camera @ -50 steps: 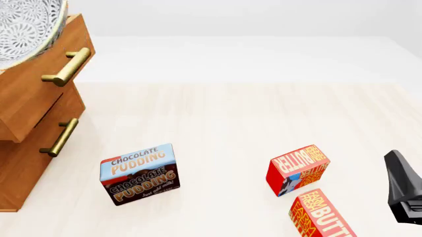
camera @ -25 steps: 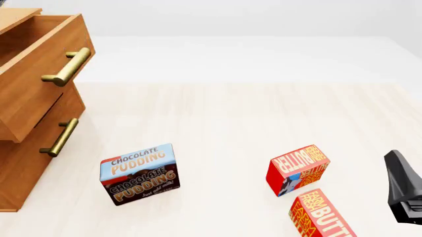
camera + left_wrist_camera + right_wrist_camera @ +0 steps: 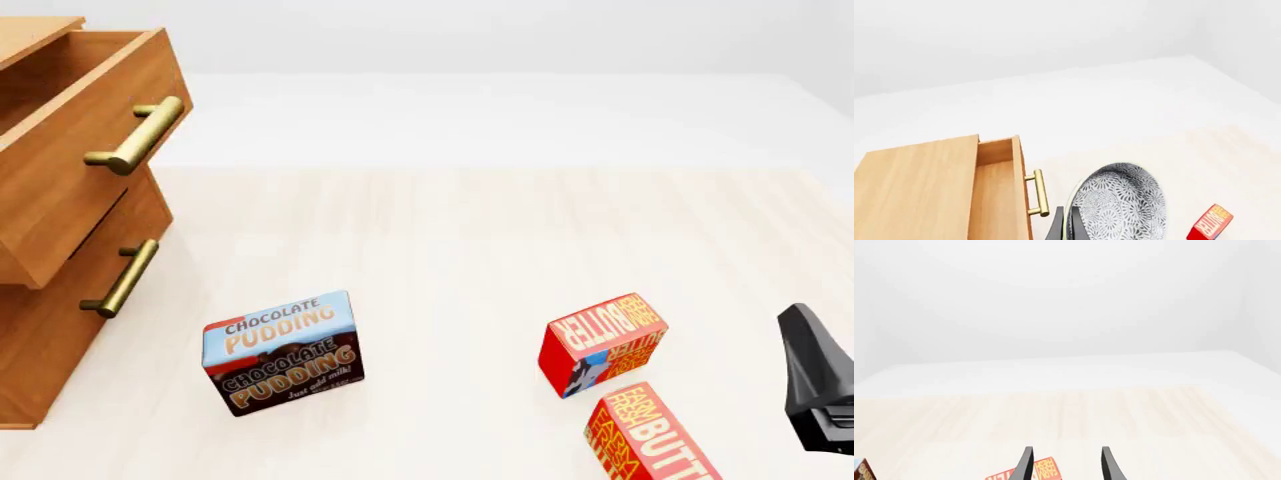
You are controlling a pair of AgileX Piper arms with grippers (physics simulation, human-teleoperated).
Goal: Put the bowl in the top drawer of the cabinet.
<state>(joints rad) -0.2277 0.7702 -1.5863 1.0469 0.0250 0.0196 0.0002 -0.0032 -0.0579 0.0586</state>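
In the left wrist view, the bowl (image 3: 1121,202), white with a dense grey-black floral pattern, hangs tilted with its rim between my left gripper's (image 3: 1065,216) fingers, which are shut on it. It sits just past the brass handle (image 3: 1035,192) of the top drawer (image 3: 995,200), which is pulled out of the cabinet (image 3: 917,190). In the front view the top drawer (image 3: 80,180) stands open at the far left; the bowl and left gripper are outside that view. My right gripper (image 3: 1067,462) is open and holds nothing, low at the front right (image 3: 814,385).
A chocolate pudding box (image 3: 283,352) stands in front of the cabinet's lower drawer (image 3: 80,300). Two red butter boxes (image 3: 603,342) (image 3: 647,435) lie near the right gripper. One butter box (image 3: 1211,222) shows to the right of the bowl in the left wrist view.
One second ago the bowl showed at the front view's top left above the open drawer. It has since left that view. The right arm and boxes have not moved.
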